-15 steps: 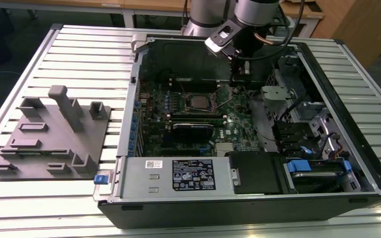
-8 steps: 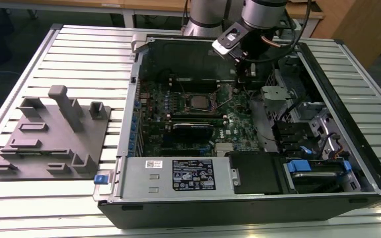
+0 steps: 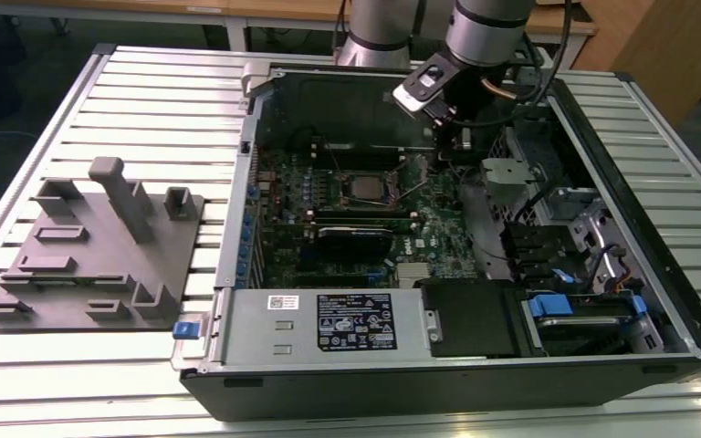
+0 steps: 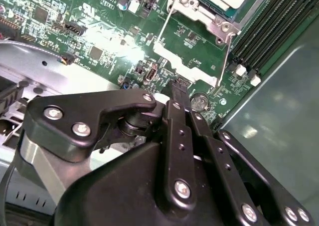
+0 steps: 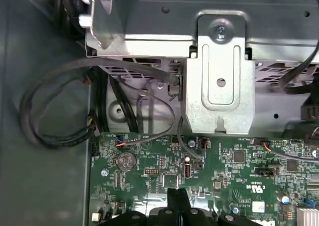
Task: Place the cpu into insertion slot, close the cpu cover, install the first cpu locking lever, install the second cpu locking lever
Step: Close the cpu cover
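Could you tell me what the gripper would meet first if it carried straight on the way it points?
Probably the green circuit board, right beside the socket's silvery metal frame. The gripper points down at it; the gap is unclear.

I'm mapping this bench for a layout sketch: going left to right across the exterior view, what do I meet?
Grey fixture → cpu → gripper → blue latch.

Pale slatted metal table (image 3: 83,383), wooden desk (image 3: 280,9) behind, dark floor (image 3: 10,119) alongside.
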Robot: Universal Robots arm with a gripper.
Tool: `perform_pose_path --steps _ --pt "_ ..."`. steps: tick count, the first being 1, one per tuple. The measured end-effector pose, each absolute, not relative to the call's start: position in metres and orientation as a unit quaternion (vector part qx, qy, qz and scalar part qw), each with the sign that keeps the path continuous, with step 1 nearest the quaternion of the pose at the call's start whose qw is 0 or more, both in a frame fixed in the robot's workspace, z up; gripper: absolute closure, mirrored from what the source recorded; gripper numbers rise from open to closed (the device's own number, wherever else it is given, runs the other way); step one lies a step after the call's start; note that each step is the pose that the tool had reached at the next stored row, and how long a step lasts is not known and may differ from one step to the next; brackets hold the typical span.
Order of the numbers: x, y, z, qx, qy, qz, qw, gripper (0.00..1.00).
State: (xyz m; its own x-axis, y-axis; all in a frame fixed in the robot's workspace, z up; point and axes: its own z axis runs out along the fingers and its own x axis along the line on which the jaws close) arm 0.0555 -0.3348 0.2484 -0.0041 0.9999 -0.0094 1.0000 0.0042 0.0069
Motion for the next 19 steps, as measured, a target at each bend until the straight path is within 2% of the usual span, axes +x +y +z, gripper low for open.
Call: perform_pose_path --steps 19 --pt "0.042 -0.334 0.243 0.706 0.709 -0.001 0.005 0.90"
